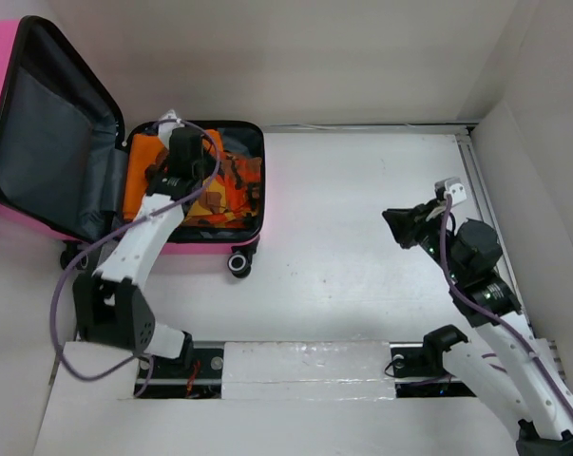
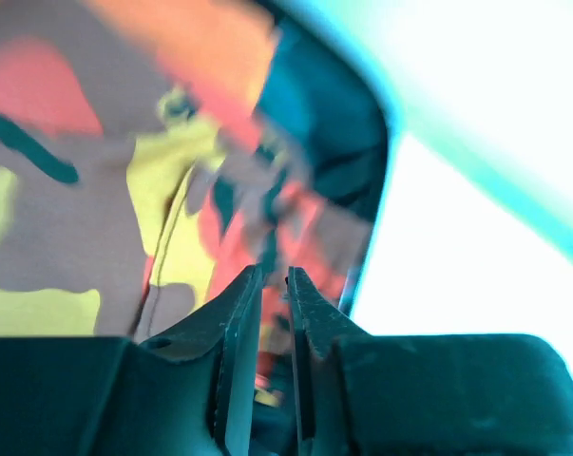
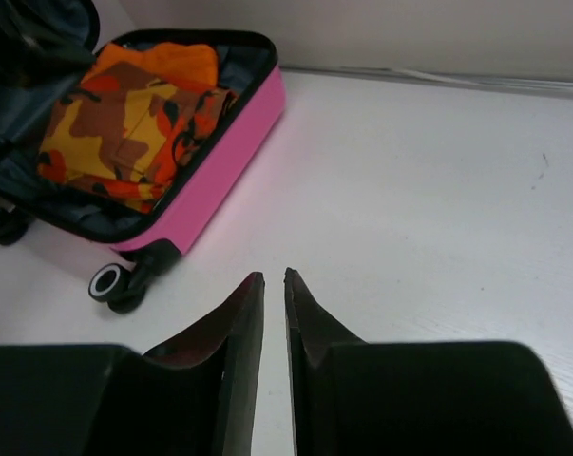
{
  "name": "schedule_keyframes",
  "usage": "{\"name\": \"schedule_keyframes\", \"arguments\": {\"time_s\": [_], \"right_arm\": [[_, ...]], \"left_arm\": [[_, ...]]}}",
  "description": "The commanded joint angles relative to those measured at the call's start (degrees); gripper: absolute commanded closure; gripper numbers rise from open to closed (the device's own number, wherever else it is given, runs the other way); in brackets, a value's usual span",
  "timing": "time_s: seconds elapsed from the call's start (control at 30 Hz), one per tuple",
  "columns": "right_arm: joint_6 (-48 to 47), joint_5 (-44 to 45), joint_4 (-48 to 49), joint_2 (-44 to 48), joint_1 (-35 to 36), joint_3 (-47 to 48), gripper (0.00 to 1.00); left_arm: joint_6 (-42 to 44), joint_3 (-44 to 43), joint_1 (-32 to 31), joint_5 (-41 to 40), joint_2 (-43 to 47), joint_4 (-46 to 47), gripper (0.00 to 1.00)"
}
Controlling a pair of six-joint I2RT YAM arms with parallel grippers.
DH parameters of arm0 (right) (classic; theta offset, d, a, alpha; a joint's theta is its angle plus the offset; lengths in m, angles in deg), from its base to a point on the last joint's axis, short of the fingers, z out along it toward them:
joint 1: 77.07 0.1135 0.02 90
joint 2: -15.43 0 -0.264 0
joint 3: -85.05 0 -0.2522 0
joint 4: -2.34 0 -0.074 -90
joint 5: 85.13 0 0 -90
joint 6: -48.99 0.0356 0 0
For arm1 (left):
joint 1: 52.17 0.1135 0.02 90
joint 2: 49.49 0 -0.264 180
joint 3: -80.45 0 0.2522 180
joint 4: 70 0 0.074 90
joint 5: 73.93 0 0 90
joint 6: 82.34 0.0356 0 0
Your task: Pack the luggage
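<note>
Packing appears nearly done: clothes [image 3: 124,123] fill the open luggage [image 1: 210,249], far left. Left gripper [image 2: 272,274], jaws almost together, hovers over them; right gripper [image 3: 274,275], likewise nearly shut, empty, over the bare table. Next, probably: closing the lid.

The luggage [image 3: 231,157] has a hard pink plastic shell, smooth with a soft gloss. Its lining [image 1: 48,152] is matt dark grey cloth. The clothes [image 3: 124,123] inside are soft, creased cloth, matt. The wheel [image 3: 105,282] is black plastic. The table [image 1: 362,228] is white, smooth, faintly shiny.
</note>
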Motion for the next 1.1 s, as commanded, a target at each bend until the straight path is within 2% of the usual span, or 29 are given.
{"name": "schedule_keyframes", "arguments": {"time_s": [0.0,0.1,0.23,0.27,0.33,0.37,0.4,0.43,0.47,0.5,0.53,0.57,0.63,0.7,0.77,0.8,0.83,0.87,0.9,0.97,1.07], "right_arm": [[-0.4,-3.5,3.9,-1.5,0.6,1.2,0.8],[-1.0,-5.5,4.6,-1.5,0.6,1.7,0.8],[-1.6,-8.5,5.1,-2.0,0.6,1.7,0.74],[-1.6,-9.6,5.1,-2.6,0.6,1.7,0.69],[-2.2,-12.4,5.8,-2.7,0.6,1.7,0.59],[-2.2,-12.4,6.3,-2.7,0.6,1.7,0.48],[-2.2,-12.4,6.3,-2.7,0.6,1.7,0.42],[-2.2,-12.9,6.3,-2.7,0.6,1.7,0.38],[-2.7,-12.9,6.3,-2.7,0.6,1.7,0.35],[-2.7,-12.9,6.3,-2.7,0.6,1.7,0.31],[-2.7,-13.5,6.3,-2.7,0.6,1.2,0.3],[-2.7,-13.5,6.3,-2.7,1.1,1.2,0.29],[-2.7,-14.1,7.0,-3.2,1.1,1.2,0.27],[-2.7,-14.1,7.0,-3.2,1.1,1.2,0.27],[-2.7,-14.6,7.0,-3.2,1.1,1.2,0.27],[-2.7,-14.6,7.0,-3.2,1.1,1.2,0.27],[-2.7,-14.6,7.0,-3.2,1.1,1.2,0.27],[-2.7,-14.6,7.0,-2.7,1.1,1.2,0.27],[-2.7,-14.6,7.0,-2.7,1.1,1.2,0.27],[-2.7,-14.6,7.0,-2.7,1.1,1.2,0.27],[-2.7,-14.6,7.0,-2.7,1.1,1.2,0.27]], "left_arm": [[1.6,-3.5,-0.2,-10.5,10.7,-0.2,0.86],[1.1,-5.7,-0.2,-21.4,17.2,-7.1,0.76],[-0.8,-3.6,0.8,-30.0,25.7,-11.5,0.51],[-1.5,-3.6,1.8,-30.8,27.0,-12.6,0.43],[-4.2,-3.6,3.6,-35.1,29.6,-20.4,0.36],[-5.8,-3.6,3.6,-37.4,30.4,-23.7,0.34],[-11.1,-2.3,3.6,-39.8,31.5,-26.6,0.32],[-13.0,1.2,3.6,-43.1,34.6,-28.7,0.24],[-13.0,2.9,3.6,-44.1,36.2,-28.1,0.23],[-12.2,4.5,3.6,-45.2,37.5,-26.9,0.16],[-11.7,6.2,3.6,-46.1,38.5,-26.2,0.06],[-11.7,6.2,3.6,-48.4,39.0,-26.2,0.0],[-10.9,5.5,3.6,-51.2,37.4,-26.2,0.0],[-8.1,2.3,6.2,-55.1,31.8,-27.7,0.0],[-9.8,-3.9,10.9,-53.4,27.3,-31.7,0.0],[-9.8,-5.5,17.0,-49.3,24.1,-34.7,0.0],[-9.3,-6.4,19.8,-47.2,24.1,-34.7,0.0],[-7.2,-6.5,21.9,-45.6,24.1,-33.7,0.0],[-3.8,-3.7,24.4,-45.0,26.6,-26.9,0.0],[2.0,-2.3,24.4,-45.8,27.8,-23.7,0.0],[0.7,-5.0,24.4,-47.7,22.2,-26.3,0.0]]}}
